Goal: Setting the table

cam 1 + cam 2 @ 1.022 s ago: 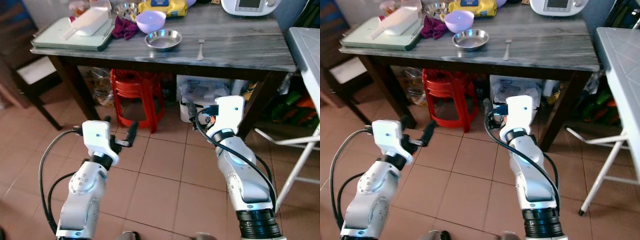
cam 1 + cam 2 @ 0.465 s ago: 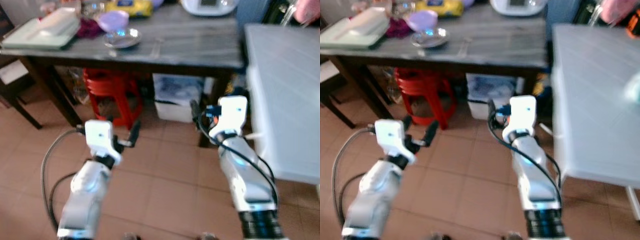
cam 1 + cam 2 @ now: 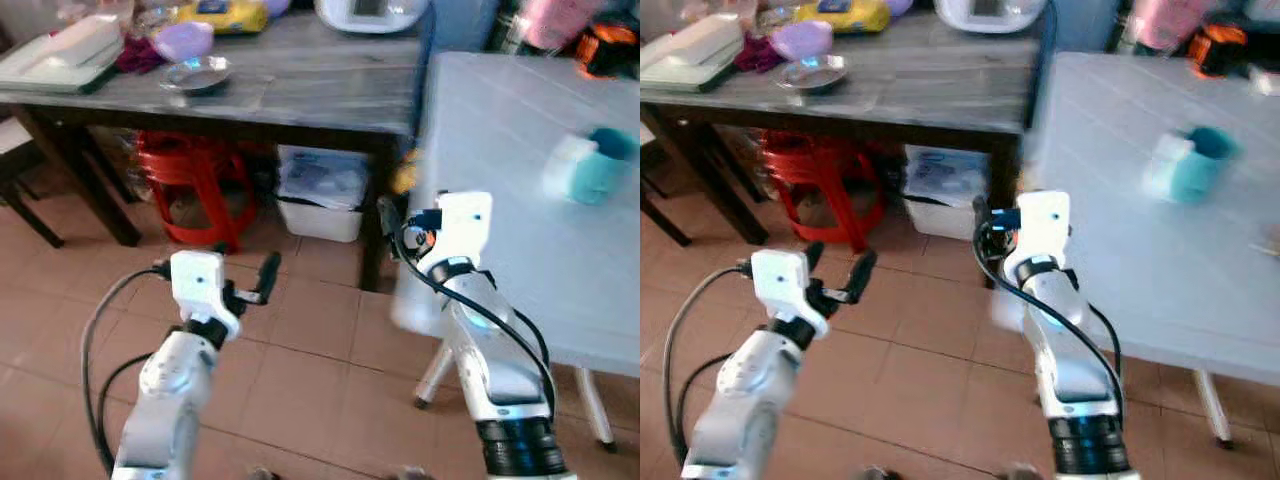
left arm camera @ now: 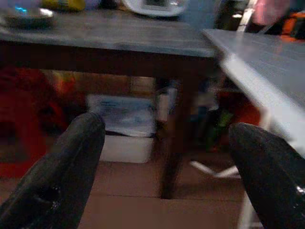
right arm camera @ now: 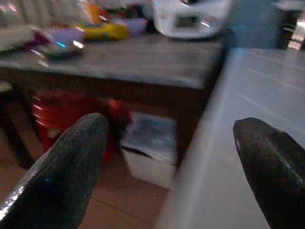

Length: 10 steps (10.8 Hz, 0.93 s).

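My left gripper (image 4: pixel 162 157) has its jaws spread wide, empty; my right gripper (image 5: pixel 167 157) the same. Both forearms are raised, bent, the left over bare tiled floor (image 3: pixel 310 350) short of the tables, the right over the white table's edge. Frames blurred. Teal cup (image 3: pixel 600 165) on the white table (image 3: pixel 500 130), touching a pale object I cannot identify. Steel bowl (image 3: pixel 195 73) and purple bowl (image 3: pixel 183 41) sit on the dark table (image 3: pixel 320 85), well apart from me. Red stool (image 3: pixel 190 180) and bin (image 3: pixel 320 190) beneath it. White table's near corner sits just beside my right arm.
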Available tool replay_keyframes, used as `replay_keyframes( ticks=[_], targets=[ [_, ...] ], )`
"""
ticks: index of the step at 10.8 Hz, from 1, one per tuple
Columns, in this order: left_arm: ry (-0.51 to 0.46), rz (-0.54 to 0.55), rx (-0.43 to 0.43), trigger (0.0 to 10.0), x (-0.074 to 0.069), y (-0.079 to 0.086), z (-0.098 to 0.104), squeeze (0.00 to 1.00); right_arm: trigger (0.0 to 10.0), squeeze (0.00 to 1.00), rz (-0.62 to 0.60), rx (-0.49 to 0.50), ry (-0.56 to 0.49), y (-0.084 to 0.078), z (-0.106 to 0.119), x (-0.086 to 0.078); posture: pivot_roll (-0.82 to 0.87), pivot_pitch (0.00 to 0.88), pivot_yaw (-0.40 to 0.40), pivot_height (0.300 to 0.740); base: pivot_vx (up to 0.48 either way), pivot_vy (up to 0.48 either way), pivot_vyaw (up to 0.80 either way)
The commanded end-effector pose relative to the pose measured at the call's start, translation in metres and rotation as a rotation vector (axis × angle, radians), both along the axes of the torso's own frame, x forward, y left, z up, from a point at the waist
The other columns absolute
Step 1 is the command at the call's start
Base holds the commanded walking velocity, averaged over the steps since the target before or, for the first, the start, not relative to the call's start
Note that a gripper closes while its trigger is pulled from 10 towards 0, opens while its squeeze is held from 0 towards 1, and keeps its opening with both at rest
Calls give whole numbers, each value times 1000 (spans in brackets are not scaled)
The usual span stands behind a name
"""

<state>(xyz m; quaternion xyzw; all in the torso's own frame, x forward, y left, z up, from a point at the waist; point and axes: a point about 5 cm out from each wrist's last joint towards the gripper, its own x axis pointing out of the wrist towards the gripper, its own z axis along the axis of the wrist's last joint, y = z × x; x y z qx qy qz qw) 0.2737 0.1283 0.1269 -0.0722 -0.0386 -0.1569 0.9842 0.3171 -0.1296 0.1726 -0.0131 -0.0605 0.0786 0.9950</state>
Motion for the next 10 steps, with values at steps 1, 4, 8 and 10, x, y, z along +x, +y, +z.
replay_keyframes(
  ticks=[1, 4, 8, 10],
  targets=[
    [-20, 3, 21, 10000, 0, 2, 4, 0, 10000, 0, 1, 13, -10, 1, 3, 0, -50, 155, 83, 740, 0, -480, -800],
    [-20, 1, 16, 10000, 0, 1, 4, 0, 10000, 0, 2, 11, -10, 0, 3, -1, -56, 161, 83, 740, 0, -480, -188],
    [-24, 0, 6, 10000, 1, 0, 5, 0, 10000, 0, 5, 10, -6, 2, 1, -2, -59, 167, 85, 740, 0, -332, 0],
    [-24, 3, -4, 10000, 0, 0, 5, 0, 10000, 0, 7, 9, -3, 1, 0, -3, -59, 171, 83, 740, 0, 0, 0]
  ],
)
